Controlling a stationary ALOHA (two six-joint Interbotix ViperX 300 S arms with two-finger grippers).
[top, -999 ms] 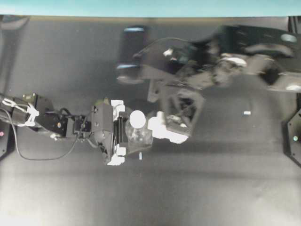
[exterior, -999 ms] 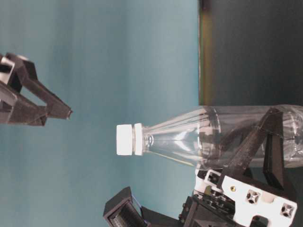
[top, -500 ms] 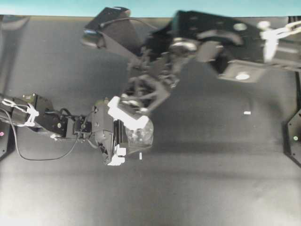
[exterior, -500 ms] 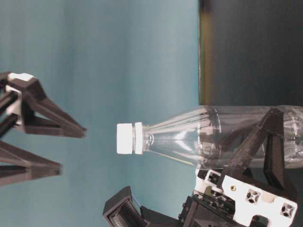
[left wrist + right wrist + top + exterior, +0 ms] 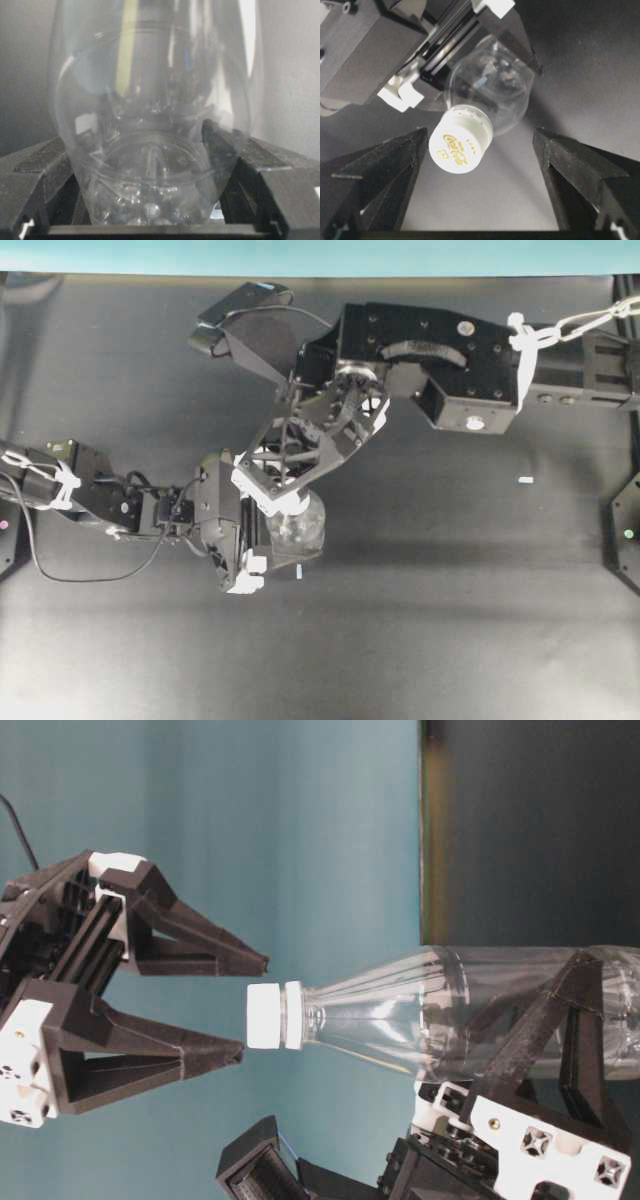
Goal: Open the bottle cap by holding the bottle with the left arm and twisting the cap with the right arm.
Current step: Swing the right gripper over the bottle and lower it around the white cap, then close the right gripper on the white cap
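The clear bottle [image 5: 305,532] stands upright, leaning a little, with my left gripper [image 5: 265,528] shut on its lower body. Its black fingers [image 5: 40,170] press both sides of the bottle [image 5: 150,150]. My right gripper [image 5: 270,492] hangs over the bottle, pointing down, jaws open. In the table-level view its tips [image 5: 252,1008] just reach the top of the white bottle cap [image 5: 266,1016], one on each side, not touching. In the right wrist view the cap [image 5: 460,146] sits between the open fingers, close to the left one [image 5: 395,165]. The overhead view mostly hides the cap.
The right arm's boxy link [image 5: 450,350] spans the upper middle of the table. Small white tape marks lie at the right [image 5: 525,480] and beside the bottle [image 5: 298,571]. The left arm's loose cable [image 5: 90,575] trails at the left. A teal wall [image 5: 320,255] runs along the back.
My right gripper has turned above the bottle and come down, open, until its tips flank the cap. The bottle and left gripper have not moved.
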